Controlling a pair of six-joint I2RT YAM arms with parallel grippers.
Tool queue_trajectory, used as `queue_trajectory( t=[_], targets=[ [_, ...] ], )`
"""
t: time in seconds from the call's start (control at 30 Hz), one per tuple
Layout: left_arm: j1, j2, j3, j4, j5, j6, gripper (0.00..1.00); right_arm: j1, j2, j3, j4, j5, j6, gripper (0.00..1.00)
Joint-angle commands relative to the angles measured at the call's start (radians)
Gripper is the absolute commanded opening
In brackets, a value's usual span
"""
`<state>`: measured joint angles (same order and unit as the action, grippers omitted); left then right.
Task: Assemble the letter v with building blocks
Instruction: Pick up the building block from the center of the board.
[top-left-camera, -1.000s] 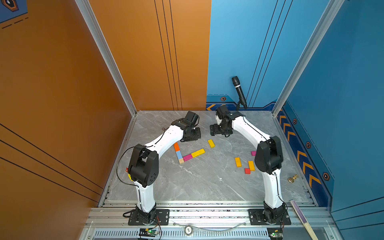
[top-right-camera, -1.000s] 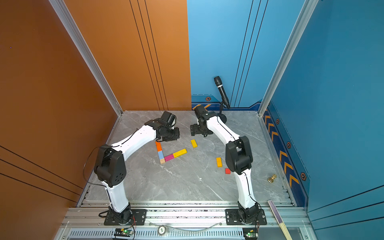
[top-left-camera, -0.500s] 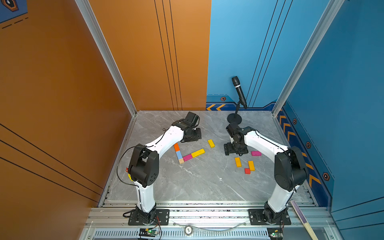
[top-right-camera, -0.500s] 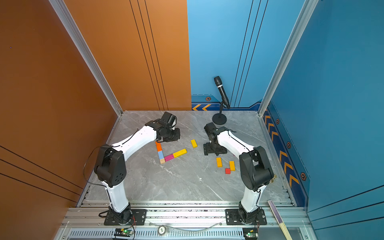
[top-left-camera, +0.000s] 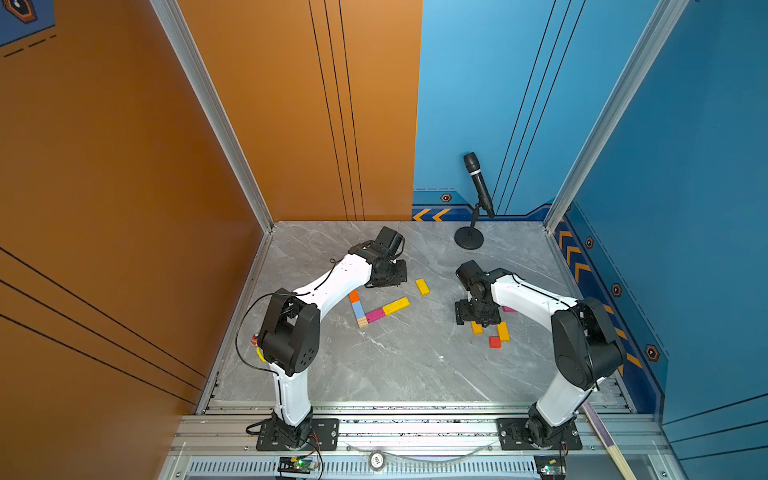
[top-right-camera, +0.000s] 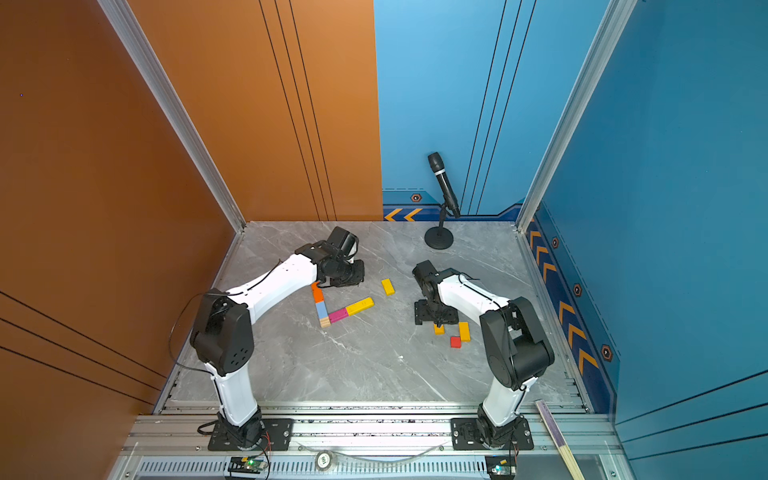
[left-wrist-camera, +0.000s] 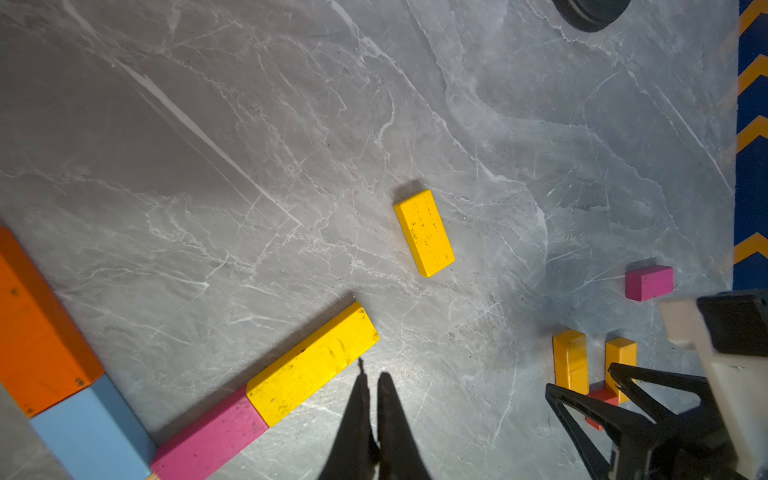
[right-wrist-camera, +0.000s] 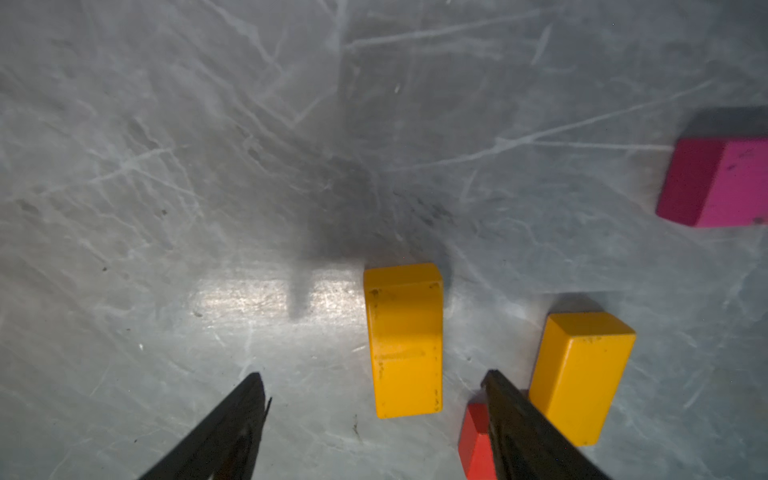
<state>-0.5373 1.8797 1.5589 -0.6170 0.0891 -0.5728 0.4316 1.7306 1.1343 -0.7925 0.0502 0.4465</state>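
Building blocks lie in a two-armed shape in both top views: an orange block (top-left-camera: 353, 296), a light blue one (top-left-camera: 357, 309) and a plain wood cube (top-left-camera: 362, 322) form one arm, and a pink block (top-left-camera: 375, 315) with a yellow one (top-left-camera: 395, 306) forms the other. A loose yellow block (top-left-camera: 422, 286) lies just beyond it. My left gripper (left-wrist-camera: 371, 376) is shut and empty, beside the long yellow block (left-wrist-camera: 311, 363). My right gripper (right-wrist-camera: 374, 376) stands open low over an amber block (right-wrist-camera: 405, 336), one finger (right-wrist-camera: 511, 415) between a red cube (right-wrist-camera: 476, 440) and a second amber block (right-wrist-camera: 582, 374).
A microphone on a round black stand (top-left-camera: 469, 239) is at the back of the grey marble floor (top-left-camera: 395, 365). A pink block (right-wrist-camera: 719, 183) lies apart near the right arm. Orange and blue walls close three sides. A thin stick (top-left-camera: 606, 440) lies at the front right rail.
My right arm has swung from the back centre forward and down over the amber and red blocks, its jaws narrowing slightly. The left arm has hardly moved.
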Motion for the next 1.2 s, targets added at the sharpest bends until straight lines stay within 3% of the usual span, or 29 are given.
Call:
queue_trajectory(
  t=[0.0, 0.33, 0.6, 0.7, 0.93, 1.17],
  targets=[
    [-0.008, -0.025, -0.007, 0.001, 0.007, -0.008, 0.09, -0.005, 0.011, -0.012, 0.036, 0.013, 0.033, 0.82],
    [-0.013, -0.023, -0.005, 0.001, 0.006, -0.013, 0.09, -0.045, 0.041, -0.051, 0.104, -0.035, 0.047, 0.74],
    [-0.012, -0.022, -0.005, 0.000, 0.005, -0.013, 0.09, -0.016, 0.054, -0.054, 0.119, -0.066, 0.060, 0.30],
    [-0.012, -0.018, -0.005, 0.001, 0.008, -0.013, 0.09, 0.003, 0.063, -0.053, 0.118, -0.064, 0.063, 0.19],
    [-0.008, -0.019, -0.013, 0.000, 0.005, -0.008, 0.09, 0.048, 0.097, 0.037, 0.085, -0.036, -0.004, 0.14],
    [0.006, -0.035, -0.041, 0.002, -0.012, -0.006, 0.09, 0.090, 0.227, 0.280, -0.024, -0.022, -0.188, 0.13]
  ],
)
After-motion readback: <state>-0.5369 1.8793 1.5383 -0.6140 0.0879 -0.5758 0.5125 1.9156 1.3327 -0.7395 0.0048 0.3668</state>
